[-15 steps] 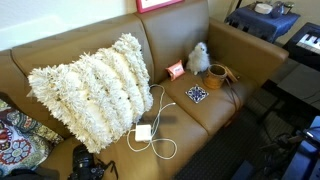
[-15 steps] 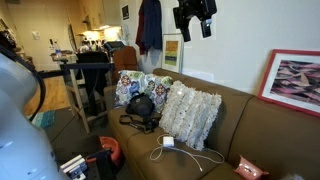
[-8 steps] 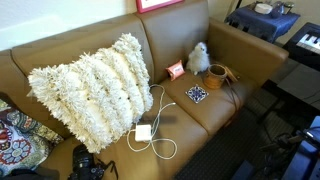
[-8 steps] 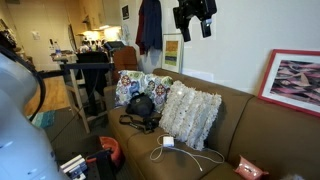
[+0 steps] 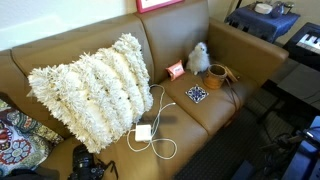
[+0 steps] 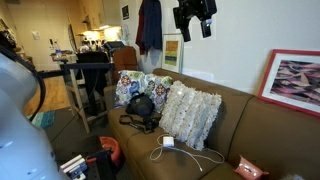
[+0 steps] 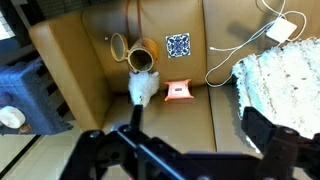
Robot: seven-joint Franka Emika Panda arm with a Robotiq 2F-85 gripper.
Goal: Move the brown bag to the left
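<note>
Hand point(image 6: 196, 30) spread wide high above the sofa point(image 5: 175, 35), you leave room to line up a descent; the brown bag point(image 5: 218, 74) sits untouched right of centre, just beside the white toy point(image 5: 199, 58).

I see brown bag point(image 5: 217, 75) right of centre, upper half of exterior view. Small, round, tan pouch, standing upright, mouth open. In wrist view it sits upper centre-left, thin dark strap running toward top edge.
</note>
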